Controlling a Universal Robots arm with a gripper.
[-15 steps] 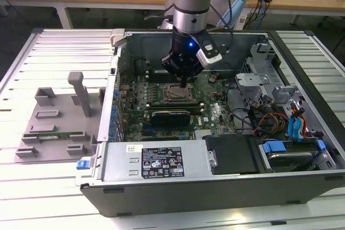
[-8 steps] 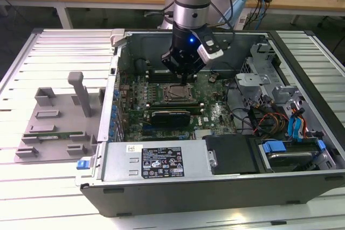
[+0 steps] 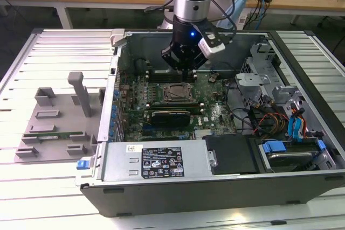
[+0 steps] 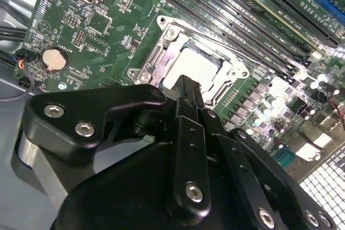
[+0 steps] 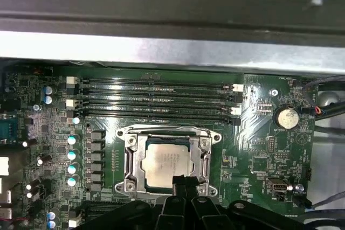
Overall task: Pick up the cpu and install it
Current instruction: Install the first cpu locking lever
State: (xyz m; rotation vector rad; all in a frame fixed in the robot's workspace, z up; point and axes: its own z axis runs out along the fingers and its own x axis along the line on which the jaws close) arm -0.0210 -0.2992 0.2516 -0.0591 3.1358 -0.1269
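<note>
The cpu lies flat in the metal-framed socket on the green motherboard, silvery lid up. It also appears in the second wrist view as a pale square, the cpu, inside the socket frame. My gripper hovers just over the socket's near edge with its black fingers pressed together and nothing between them. In the exterior view the gripper hangs inside the open computer case, a little above the socket.
Several black memory slots run beside the socket. A coin battery sits on the board. The case walls enclose the arm. Cables and drive bays fill the exterior view's right. A grey fixture stands outside the case.
</note>
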